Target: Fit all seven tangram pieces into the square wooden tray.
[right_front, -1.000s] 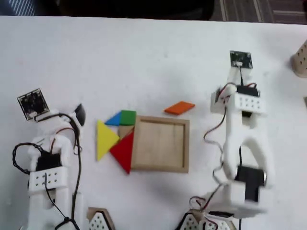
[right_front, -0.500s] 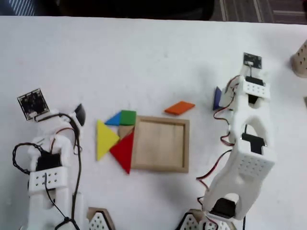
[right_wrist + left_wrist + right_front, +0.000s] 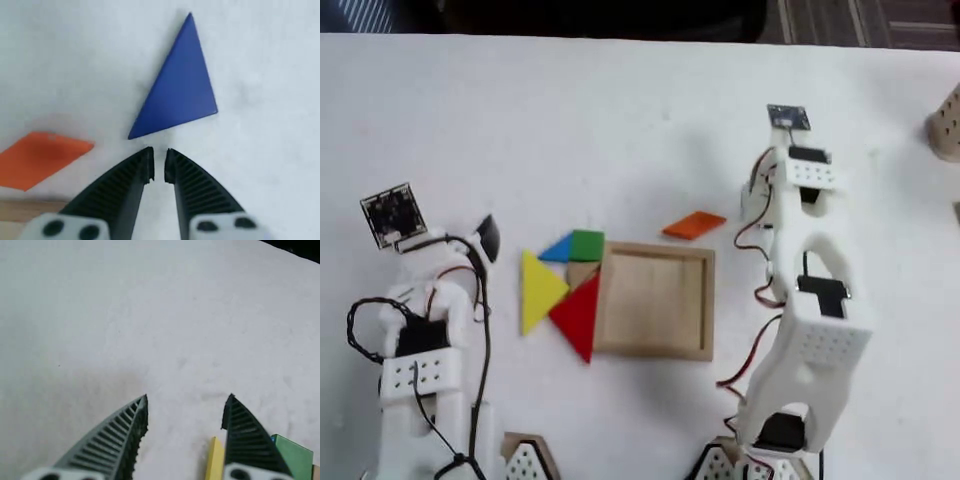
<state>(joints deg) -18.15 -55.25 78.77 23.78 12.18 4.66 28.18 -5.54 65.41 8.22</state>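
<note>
Lying flat on the white table (image 3: 620,120), the blue triangle (image 3: 177,87) aims one sharp corner away from the right hand (image 3: 158,152). That hand is pinched nearly closed on nothing, just short of the triangle's nearest corner, its arm stretched toward the far edge. The orange parallelogram (image 3: 694,225) runs its long axis roughly along the far edge, just beyond the square wooden tray (image 3: 655,300). The yellow triangle (image 3: 538,290), red triangle (image 3: 580,315) and green square (image 3: 587,245) cluster against the tray's side. The left hand (image 3: 187,399) hangs released over bare table, its arm folded back near the near left corner.
</note>
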